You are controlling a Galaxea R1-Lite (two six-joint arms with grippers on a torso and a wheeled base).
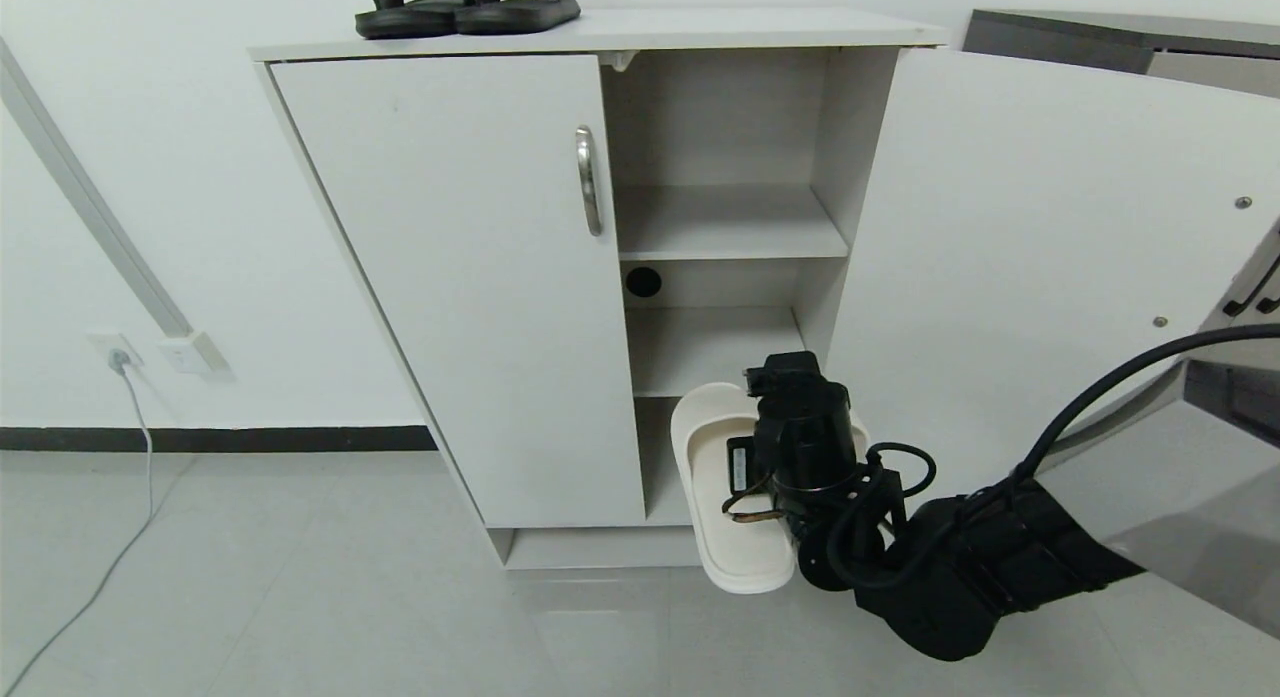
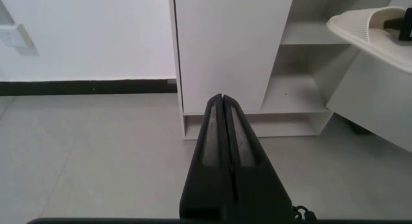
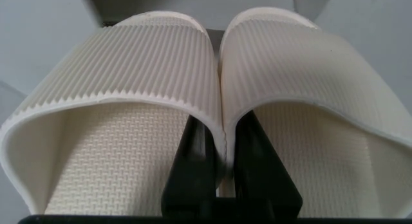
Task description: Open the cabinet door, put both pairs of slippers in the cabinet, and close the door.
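Slippers (image 3: pixel 135 63) — cream pr, ribbed straps

Head and low left wrist cameras share cabinet (image 1: pixel 460 277); right wrist hugs white slippers (image 3: pixel 129 89).

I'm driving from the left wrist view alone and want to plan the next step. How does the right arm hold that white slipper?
Observer: The right pincer is shut on the touching inner walls of both white slippers, held side by side.
Operator: Where is the other pair?
Observer: The black slippers sit on the cabinet's top.
Operator: Has the shut door a grip?
Observer: A metal handle stands upright at its edge beside the opening.
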